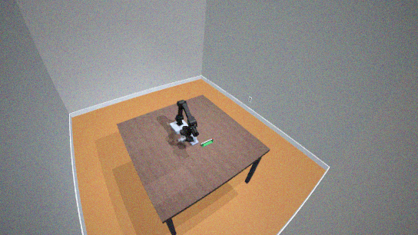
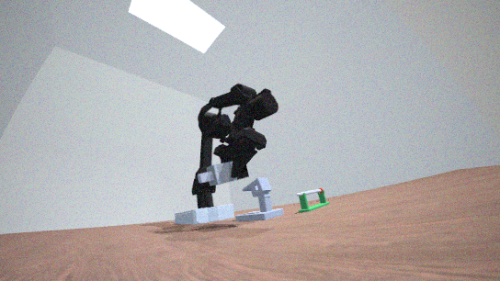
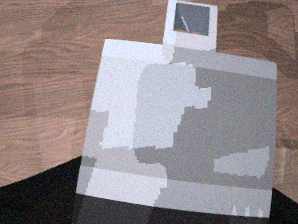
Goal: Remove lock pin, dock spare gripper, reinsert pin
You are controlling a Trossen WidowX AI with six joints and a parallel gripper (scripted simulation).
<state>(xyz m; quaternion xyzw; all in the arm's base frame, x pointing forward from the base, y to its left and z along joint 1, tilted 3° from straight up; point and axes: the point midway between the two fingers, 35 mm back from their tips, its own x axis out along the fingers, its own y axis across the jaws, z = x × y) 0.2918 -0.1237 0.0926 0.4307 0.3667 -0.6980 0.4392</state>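
Note:
My gripper (image 1: 187, 138) (image 2: 237, 172) (image 3: 169, 168) is shut on the spare gripper (image 2: 222, 173) (image 3: 165, 120), a pale block held above the table. Its narrow spigot (image 2: 204, 176) (image 3: 190, 41), with a square opening, points away from my fingers at the top of the wrist view. The pale mount (image 1: 194, 142) (image 2: 265, 204) stands on the table, its angled socket head (image 2: 262, 184) to the right of the held block in the exterior view. The block and the mount look apart. The white pin (image 1: 207, 141) (image 2: 311, 192) with a red end lies across a green holder (image 1: 207, 143) (image 2: 314, 207).
The arm's pale base block (image 1: 177, 127) (image 2: 204, 214) is on the brown table (image 1: 219, 169) (image 2: 368, 239), behind and left of the mount. The green holder is to the right of the mount. The table's nearest edge is well away from the arm.

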